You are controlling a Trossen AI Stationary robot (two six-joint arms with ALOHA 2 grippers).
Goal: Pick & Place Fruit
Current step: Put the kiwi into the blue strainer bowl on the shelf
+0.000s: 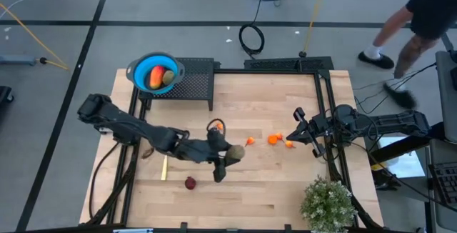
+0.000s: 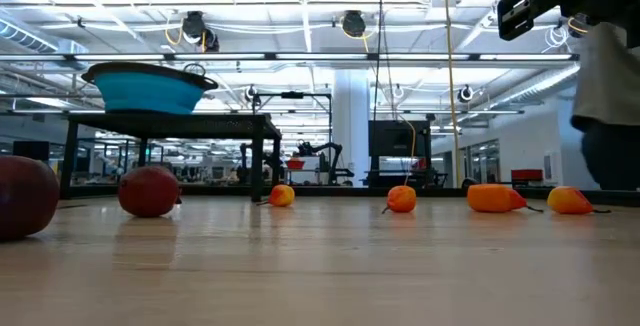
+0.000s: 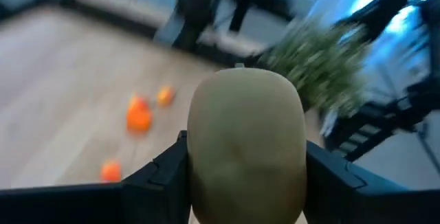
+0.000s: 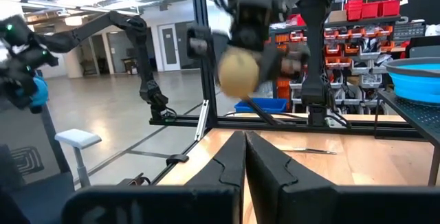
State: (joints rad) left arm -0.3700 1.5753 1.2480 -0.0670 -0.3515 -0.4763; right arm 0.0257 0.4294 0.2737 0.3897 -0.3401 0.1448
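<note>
The left gripper [image 1: 230,154], just below counter [image 1: 271,190] centre, is clamped on an olive-green fruit [image 3: 246,145], lifted clear. A dark red fruit [image 1: 190,183] lies at its 7 o'clock, tiny orange ones [image 1: 273,139] at its 2 o'clock. The right gripper [image 1: 298,127], fingers pressed together and empty, waits beside those.

One blue bowl [image 1: 155,73], one knife [image 1: 163,169], one potted plant [image 1: 328,203], and four small orange fruits [image 1: 273,139].
</note>
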